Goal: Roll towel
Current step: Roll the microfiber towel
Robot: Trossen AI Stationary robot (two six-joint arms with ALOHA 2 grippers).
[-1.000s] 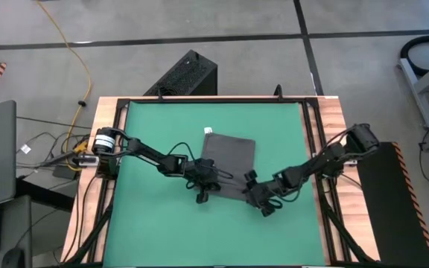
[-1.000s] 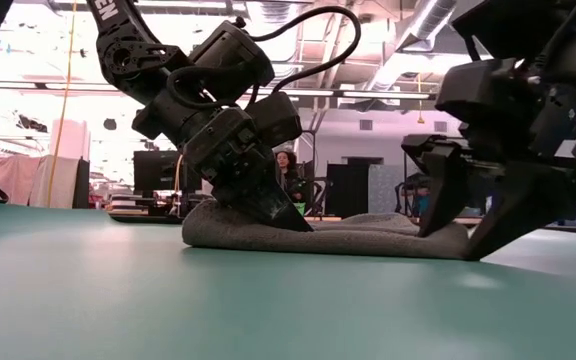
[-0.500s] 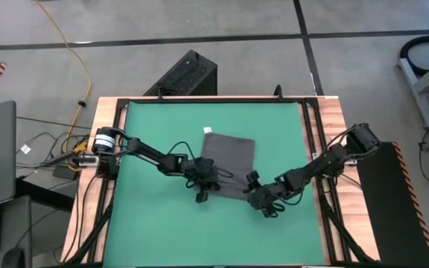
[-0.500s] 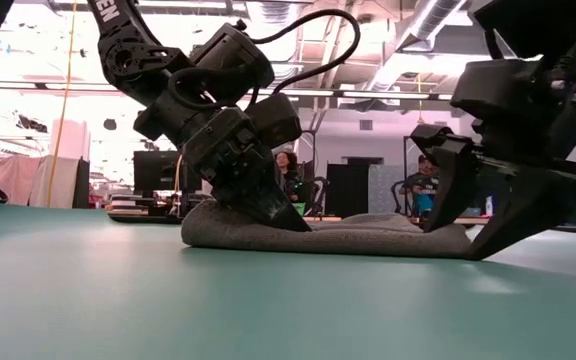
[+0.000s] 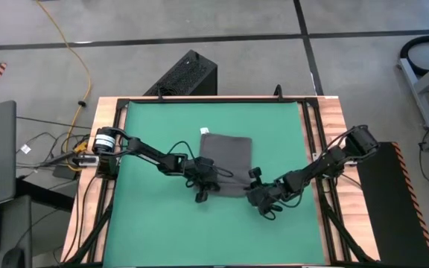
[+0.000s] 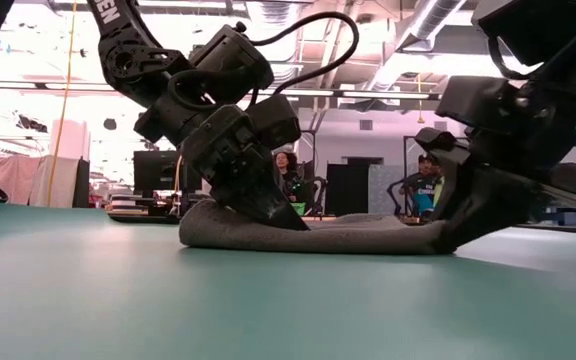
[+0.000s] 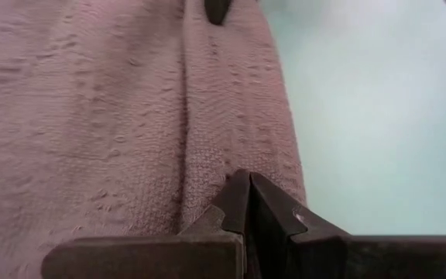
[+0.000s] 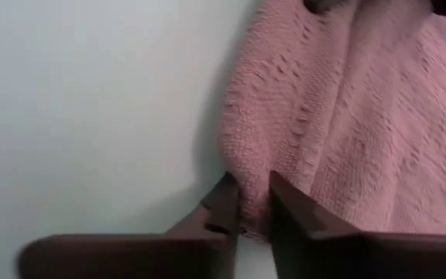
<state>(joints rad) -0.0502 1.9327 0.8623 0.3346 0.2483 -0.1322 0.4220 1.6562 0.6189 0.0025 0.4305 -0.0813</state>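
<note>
- Your left gripper [image 5: 202, 185] sits at the near left corner of the towel [image 5: 226, 158], clenched on its rolled-up near edge; the left wrist view shows its fingertips [image 7: 248, 203] pressed together at the fold. That pinch is there, as I read it, so the corner lifts with the roll instead of dragging flat.
- The towel lies near the middle of the green mat [image 5: 147, 134] that covers the desk [image 5: 322, 119], with its white tag [image 5: 205, 131] at the far left corner. Its far part lies flat, while the near edge is bunched into a low ridge, which shows in the low view as a rounded hump [image 6: 203, 222] under the left gripper.
- Your right gripper [image 5: 258, 195] is at the near right corner, and the right wrist view shows its fingers [image 8: 227, 203] grasping a fold of towel between them.
- With both near corners held, the ridge can turn over evenly; if one side leads, I judge the roll will skew.
</note>
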